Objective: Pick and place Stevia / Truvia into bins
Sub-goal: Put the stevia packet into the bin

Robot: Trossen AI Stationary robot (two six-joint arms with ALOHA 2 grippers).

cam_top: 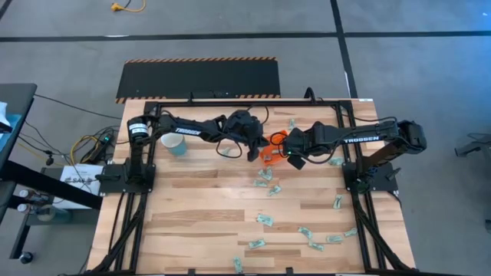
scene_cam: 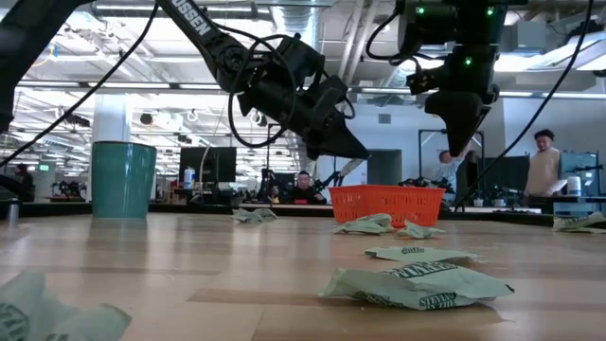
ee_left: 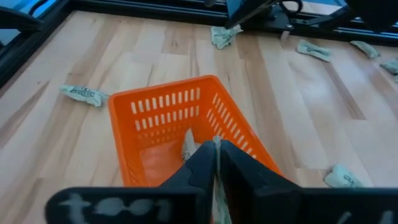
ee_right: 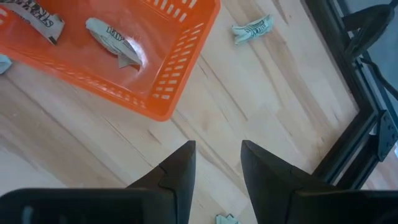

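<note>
1. Fingers (ee_left: 205, 165) of the left gripper (ee_left: 216, 163) are pressed almost together, and a thin strip of pale paper shows in the crack between them. It looks like a packet (ee_left: 217, 186) pinched there, with its long side running along the fingers.
2. That gripper hangs over the orange tray (ee_left: 163, 112), pointing down into it. One more packet (ee_left: 188, 144) lies inside, right by the fingertips.
3. The right gripper (ee_right: 217, 155) has its fingers apart with a clear gap, and nothing sits between them. It hovers over bare wood just beside a corner of the tray.
4. Two packets in the tray (ee_right: 115, 40) lie flat on its floor, seen from the right wrist.
5. The tray sits on the table (cam_top: 199, 207) between the two arms, near the far edge.
6. Loose packets (cam_top: 265, 220) are scattered on the near half of the table and toward the right side.
7. A blue-green cup (cam_top: 175, 145) stands to the left, apart from the tray.
8. The middle and left of the table have lots of bare wood.
</note>
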